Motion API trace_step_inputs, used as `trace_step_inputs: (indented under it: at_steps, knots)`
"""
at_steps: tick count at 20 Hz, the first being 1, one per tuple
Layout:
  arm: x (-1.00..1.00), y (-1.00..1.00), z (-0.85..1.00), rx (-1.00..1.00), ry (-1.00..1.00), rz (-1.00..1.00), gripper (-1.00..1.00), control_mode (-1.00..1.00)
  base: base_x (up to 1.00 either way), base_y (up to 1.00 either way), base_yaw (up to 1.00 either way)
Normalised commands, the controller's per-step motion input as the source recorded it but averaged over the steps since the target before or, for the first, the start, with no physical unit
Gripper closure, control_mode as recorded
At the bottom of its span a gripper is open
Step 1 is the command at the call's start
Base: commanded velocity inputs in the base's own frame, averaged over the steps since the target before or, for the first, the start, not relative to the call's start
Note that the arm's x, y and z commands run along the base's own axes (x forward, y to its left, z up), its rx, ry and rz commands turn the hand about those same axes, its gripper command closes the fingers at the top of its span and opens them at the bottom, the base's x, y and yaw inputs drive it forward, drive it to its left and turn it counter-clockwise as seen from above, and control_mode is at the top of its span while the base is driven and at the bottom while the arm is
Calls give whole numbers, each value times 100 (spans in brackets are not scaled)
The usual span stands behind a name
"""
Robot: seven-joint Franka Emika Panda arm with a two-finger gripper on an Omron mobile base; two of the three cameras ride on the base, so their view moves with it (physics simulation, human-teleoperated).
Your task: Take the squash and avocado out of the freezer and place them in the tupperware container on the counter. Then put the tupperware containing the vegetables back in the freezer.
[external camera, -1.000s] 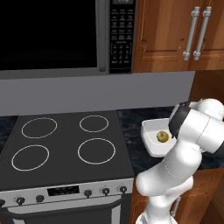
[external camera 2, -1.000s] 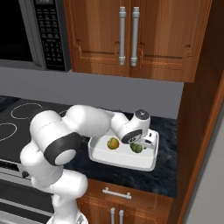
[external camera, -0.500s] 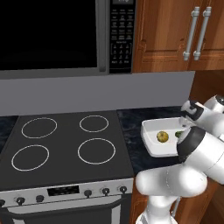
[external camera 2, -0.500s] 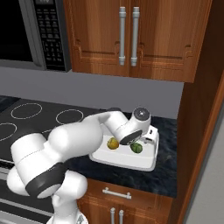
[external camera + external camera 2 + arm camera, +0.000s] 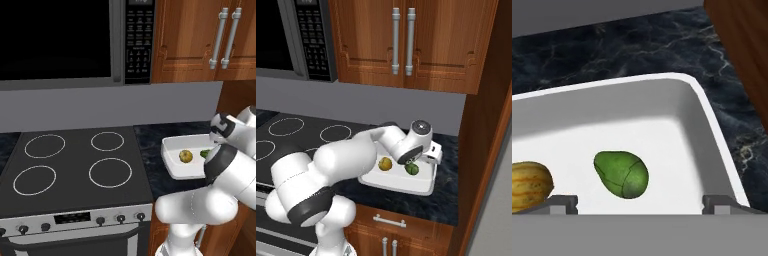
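Avocado in tupperware container — between the spread fingers of the end effector, untouched (squash beside).

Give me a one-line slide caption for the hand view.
Avocado and squash lie apart in the white container on the dark counter, open jaws above them.

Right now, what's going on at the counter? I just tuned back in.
The squash and the avocado both lie in the white container, side by side and apart, on the dark stone counter beside the stove. The end effector hangs over the container with its jaws wide open, holding nothing; the avocado sits just beyond and between its tips. The container has not yet gone to the freezer.
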Motion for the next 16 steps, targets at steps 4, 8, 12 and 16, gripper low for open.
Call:
trace_step_inputs:
  at_steps: [4, 8, 12, 16]
  knots:
    - [4, -51, 0, 0, 15, 0, -100, -100, 0, 0, 0]
    - [1, -49, 0, 0, 13, 0, -100, -100, 0, 0, 0]
    - [2, -44, -20, 0, 16, 0, -100, -100, 0, 0, 0]
    - [7, -35, -54, 0, 17, 2, -100, -100, 0, 0, 0]
